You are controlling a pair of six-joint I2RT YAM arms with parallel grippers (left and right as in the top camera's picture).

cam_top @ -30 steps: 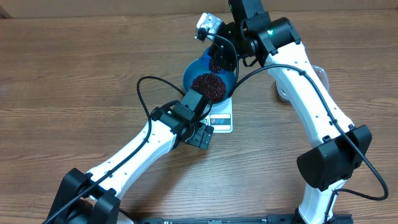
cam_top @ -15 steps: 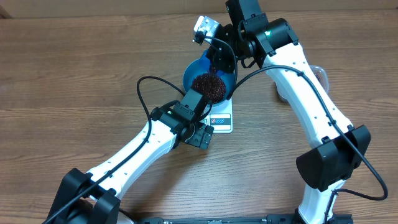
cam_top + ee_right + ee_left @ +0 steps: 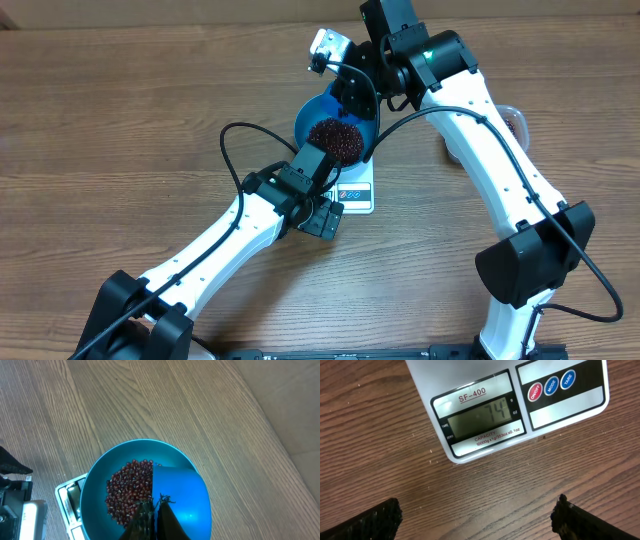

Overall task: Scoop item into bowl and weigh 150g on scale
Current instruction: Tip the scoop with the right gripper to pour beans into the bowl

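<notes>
The round blue bowl (image 3: 310, 118) stands on the white scale (image 3: 360, 192), and a heap of dark red-brown beans (image 3: 335, 140) lies inside it. From the right wrist, the beans (image 3: 129, 487) cover the left part of the bowl (image 3: 95, 510). My right gripper (image 3: 153, 505) is shut on a small blue scoop (image 3: 180, 492), which hangs tilted over the bowl's right half. From overhead, that right gripper (image 3: 352, 95) is above the bowl's far rim. My left gripper (image 3: 477, 525) is open over bare wood just in front of the scale (image 3: 560, 410), whose display shows 74.
A clear tub (image 3: 515, 120) stands to the right, mostly hidden behind the right arm. The left arm (image 3: 250, 215) reaches in from the lower left, its gripper (image 3: 322, 215) beside the scale's near edge. Cables loop over the wooden table (image 3: 120, 130).
The right gripper has hardly moved over the bowl. The dark beans that showed in the scoop have dropped onto the heap. The left arm has not moved.
</notes>
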